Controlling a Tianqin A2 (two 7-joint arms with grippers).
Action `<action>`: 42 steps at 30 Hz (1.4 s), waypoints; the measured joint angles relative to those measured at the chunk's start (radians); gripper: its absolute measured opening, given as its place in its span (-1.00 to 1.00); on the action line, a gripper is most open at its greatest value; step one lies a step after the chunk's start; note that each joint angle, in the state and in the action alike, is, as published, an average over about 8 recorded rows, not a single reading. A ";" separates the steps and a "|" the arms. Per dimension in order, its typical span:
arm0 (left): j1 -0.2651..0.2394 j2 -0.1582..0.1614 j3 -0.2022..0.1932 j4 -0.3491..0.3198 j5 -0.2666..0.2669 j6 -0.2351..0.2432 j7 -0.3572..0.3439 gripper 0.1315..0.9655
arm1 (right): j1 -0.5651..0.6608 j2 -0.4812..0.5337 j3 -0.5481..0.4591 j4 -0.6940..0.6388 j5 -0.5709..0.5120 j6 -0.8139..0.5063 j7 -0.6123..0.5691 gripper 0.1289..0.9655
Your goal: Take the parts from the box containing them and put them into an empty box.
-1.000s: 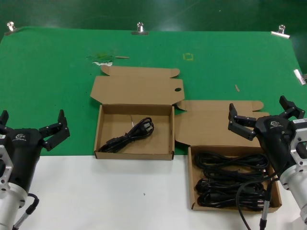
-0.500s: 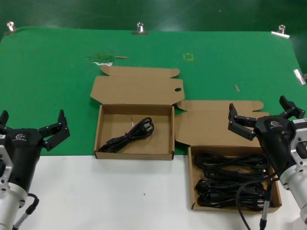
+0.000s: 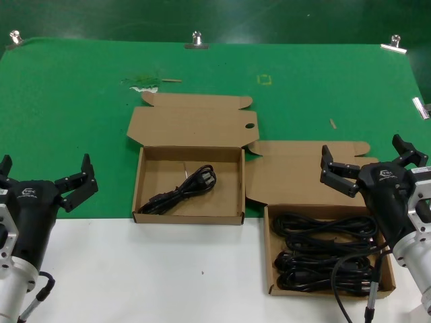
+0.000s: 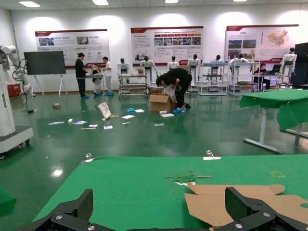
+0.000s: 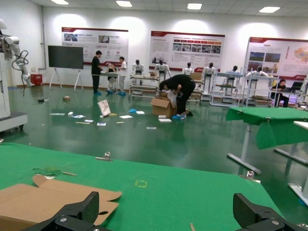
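We found both grippers, left gripper (image 3: 46, 177) and right gripper (image 3: 374, 161), spread wide and empty. The coiled black power cables (image 3: 324, 252) lay in the plain-floored brown carton (image 3: 269, 256) by the tabletop's right front corner; one cable (image 3: 183, 190) lay in the other brown carton (image 3: 139, 182). In our judgement the right gripper should descend squarely over one bundle's middle.

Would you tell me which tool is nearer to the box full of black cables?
The right tool: it hovers open over the far edge of the full box. The left tool waits open at the table's left edge, to the left of the other box.
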 joint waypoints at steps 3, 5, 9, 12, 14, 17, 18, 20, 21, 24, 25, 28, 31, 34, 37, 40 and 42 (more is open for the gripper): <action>0.000 0.000 0.000 0.000 0.000 0.000 0.000 1.00 | 0.000 0.000 0.000 0.000 0.000 0.000 0.000 1.00; 0.000 0.000 0.000 0.000 0.000 0.000 0.000 1.00 | 0.000 0.000 0.000 0.000 0.000 0.000 0.000 1.00; 0.000 0.000 0.000 0.000 0.000 0.000 0.000 1.00 | 0.000 0.000 0.000 0.000 0.000 0.000 0.000 1.00; 0.000 0.000 0.000 0.000 0.000 0.000 0.000 1.00 | 0.000 0.000 0.000 0.000 0.000 0.000 0.000 1.00; 0.000 0.000 0.000 0.000 0.000 0.000 0.000 1.00 | 0.000 0.000 0.000 0.000 0.000 0.000 0.000 1.00; 0.000 0.000 0.000 0.000 0.000 0.000 0.000 1.00 | 0.000 0.000 0.000 0.000 0.000 0.000 0.000 1.00; 0.000 0.000 0.000 0.000 0.000 0.000 0.000 1.00 | 0.000 0.000 0.000 0.000 0.000 0.000 0.000 1.00; 0.000 0.000 0.000 0.000 0.000 0.000 0.000 1.00 | 0.000 0.000 0.000 0.000 0.000 0.000 0.000 1.00; 0.000 0.000 0.000 0.000 0.000 0.000 0.000 1.00 | 0.000 0.000 0.000 0.000 0.000 0.000 0.000 1.00; 0.000 0.000 0.000 0.000 0.000 0.000 0.000 1.00 | 0.000 0.000 0.000 0.000 0.000 0.000 0.000 1.00; 0.000 0.000 0.000 0.000 0.000 0.000 0.000 1.00 | 0.000 0.000 0.000 0.000 0.000 0.000 0.000 1.00; 0.000 0.000 0.000 0.000 0.000 0.000 0.000 1.00 | 0.000 0.000 0.000 0.000 0.000 0.000 0.000 1.00; 0.000 0.000 0.000 0.000 0.000 0.000 0.000 1.00 | 0.000 0.000 0.000 0.000 0.000 0.000 0.000 1.00; 0.000 0.000 0.000 0.000 0.000 0.000 0.000 1.00 | 0.000 0.000 0.000 0.000 0.000 0.000 0.000 1.00; 0.000 0.000 0.000 0.000 0.000 0.000 0.000 1.00 | 0.000 0.000 0.000 0.000 0.000 0.000 0.000 1.00; 0.000 0.000 0.000 0.000 0.000 0.000 0.000 1.00 | 0.000 0.000 0.000 0.000 0.000 0.000 0.000 1.00; 0.000 0.000 0.000 0.000 0.000 0.000 0.000 1.00 | 0.000 0.000 0.000 0.000 0.000 0.000 0.000 1.00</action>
